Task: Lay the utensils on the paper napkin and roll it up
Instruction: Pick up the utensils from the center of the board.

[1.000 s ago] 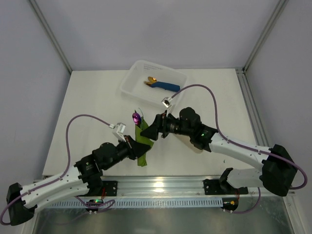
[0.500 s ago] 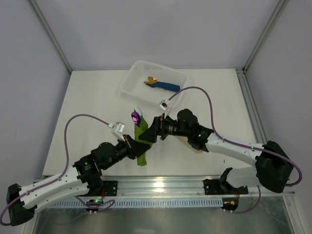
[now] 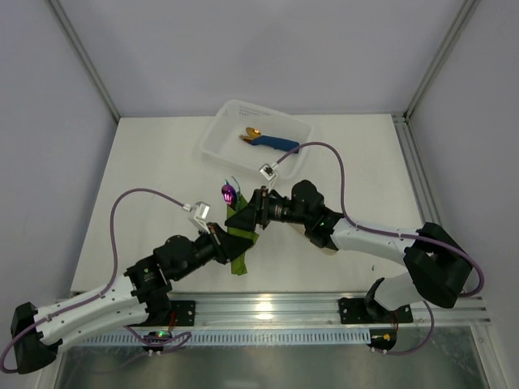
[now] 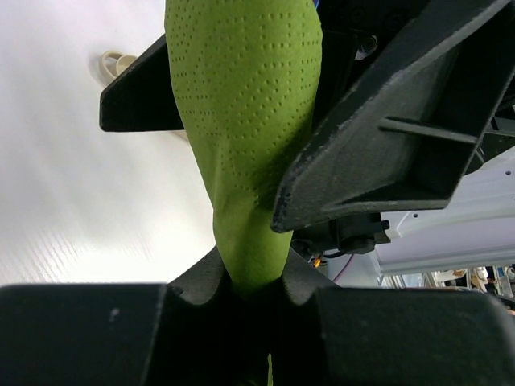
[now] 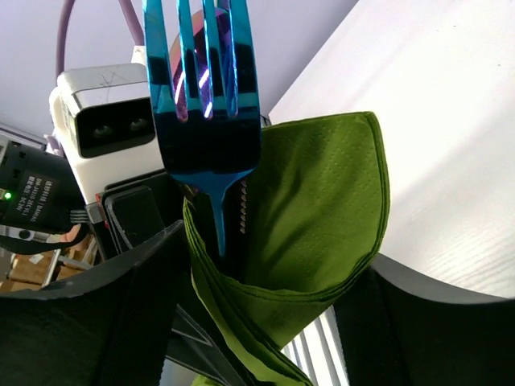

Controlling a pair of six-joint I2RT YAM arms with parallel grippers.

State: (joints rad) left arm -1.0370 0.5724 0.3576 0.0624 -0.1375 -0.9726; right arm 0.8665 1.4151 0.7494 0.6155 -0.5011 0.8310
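Where things are: the paper napkin (image 4: 241, 129) is rolled into a loose cone just on the near side of the clear plastic bin (image 3: 212, 139), toward the arm bases. The fork (image 5: 205, 88), iridescent blue-purple, stands in the cone with its tines poking out of the end that faces the bin. A purple spoon's bowl also shows behind the tines. Any other utensils are hidden inside the cone, so I can't tell.

Tools:
- The left gripper (image 4: 251, 283) is narrow and pinches the cone's tail, the end away from the bin.
- The right gripper (image 5: 265, 322) has its jaws wide, one on each side of the cone's mouth. I can't tell whether the pads press the paper.

Risks, my read:
- The cone mouth gapes and the fork stem looks loose in it. Only the tail is clamped, so a tilt toward the bin could let the fork slide out.
- The paper is thin. If the right gripper closes hard it could crush or tear the mouth, or lever the fork sideways.
- If the left gripper lets go before the right has a real hold, the wrap could spring open and drop its contents.
- The two grippers are nearly nose to nose, and the fork tines sit close to the left wrist camera (image 5: 105, 129). A small misalignment would mean contact.

Writing:
- The napkin is plain, with only an embossed dot texture.
- A small black label (image 5: 47, 197) beside that camera has white print too small to read.
- No brand is legible anywhere.
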